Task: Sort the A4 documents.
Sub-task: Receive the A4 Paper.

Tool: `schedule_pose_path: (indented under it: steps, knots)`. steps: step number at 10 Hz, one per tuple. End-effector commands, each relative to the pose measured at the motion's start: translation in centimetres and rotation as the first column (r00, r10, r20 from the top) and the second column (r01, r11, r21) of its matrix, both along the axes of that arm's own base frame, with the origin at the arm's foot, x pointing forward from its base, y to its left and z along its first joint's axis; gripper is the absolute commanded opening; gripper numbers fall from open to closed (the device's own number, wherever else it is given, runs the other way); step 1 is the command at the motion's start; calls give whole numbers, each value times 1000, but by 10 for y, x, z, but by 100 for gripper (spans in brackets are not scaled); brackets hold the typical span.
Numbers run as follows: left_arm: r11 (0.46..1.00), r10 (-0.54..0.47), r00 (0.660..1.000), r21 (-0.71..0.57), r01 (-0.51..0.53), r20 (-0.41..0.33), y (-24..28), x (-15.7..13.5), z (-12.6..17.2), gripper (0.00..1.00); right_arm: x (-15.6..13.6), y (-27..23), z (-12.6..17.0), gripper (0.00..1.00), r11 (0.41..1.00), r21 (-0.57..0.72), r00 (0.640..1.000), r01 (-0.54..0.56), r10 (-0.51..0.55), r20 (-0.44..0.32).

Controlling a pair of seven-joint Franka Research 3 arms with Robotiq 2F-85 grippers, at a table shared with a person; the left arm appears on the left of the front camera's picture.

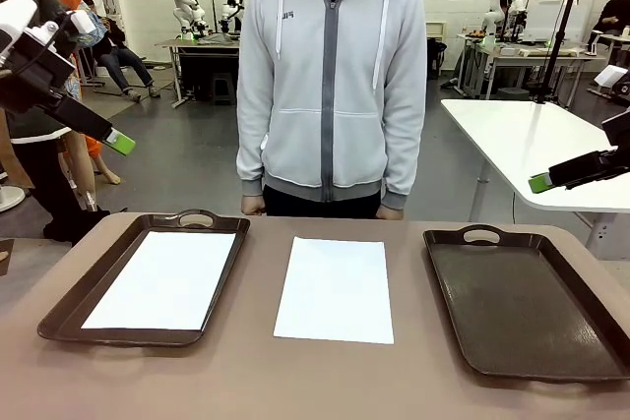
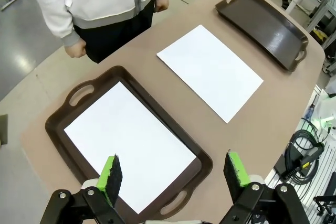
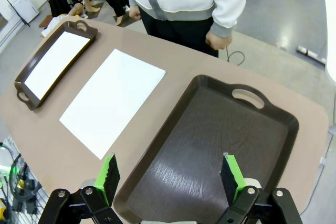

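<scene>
One white A4 document (image 1: 336,289) (image 2: 209,70) (image 3: 113,99) lies flat on the brown table between two dark brown trays. Another A4 sheet (image 1: 165,278) (image 2: 129,144) (image 3: 53,62) rests inside the left tray (image 1: 76,296) (image 2: 60,141) (image 3: 22,84). The right tray (image 1: 527,312) (image 2: 262,24) (image 3: 210,150) holds nothing. My left gripper (image 1: 120,142) (image 2: 173,174) hangs open high above the left tray's near end. My right gripper (image 1: 540,183) (image 3: 170,177) is open too, raised over the right tray. Neither touches any paper.
A person in a grey hooded jacket (image 1: 332,76) stands at the far edge, hands (image 1: 253,206) hanging at the sides near the table rim. A white table (image 1: 536,140) stands off to the right behind. Cables (image 2: 299,150) lie on the floor beside the table.
</scene>
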State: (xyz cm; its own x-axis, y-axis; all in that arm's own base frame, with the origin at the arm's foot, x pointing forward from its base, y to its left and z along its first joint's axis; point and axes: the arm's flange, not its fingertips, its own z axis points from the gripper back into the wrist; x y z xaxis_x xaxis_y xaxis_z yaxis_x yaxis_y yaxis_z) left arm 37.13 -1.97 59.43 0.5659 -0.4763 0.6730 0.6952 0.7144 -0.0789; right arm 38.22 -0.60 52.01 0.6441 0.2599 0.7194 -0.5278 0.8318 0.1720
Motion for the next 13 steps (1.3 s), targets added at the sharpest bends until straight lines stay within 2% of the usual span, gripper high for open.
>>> schedule_pose_path:
  steps: [1,2,3,13]
  knots:
    - [1000,-8,1000,14,8,14,21,-6,-4,100,1,-1,-2,100,1000,14,1000,-11,11,-1]
    - [1000,11,1000,-3,-11,0,33,-8,-3,100,1,-1,-2,100,1000,14,1000,-11,11,-1]
    - [1000,8,1000,-3,-8,6,8,-1,1,100,1,-1,-2,100,1000,14,1000,-11,11,-1]
    - [1000,8,1000,-3,-8,6,8,-1,1,100,1,-1,-2,100,1000,14,1000,-11,11,-1]
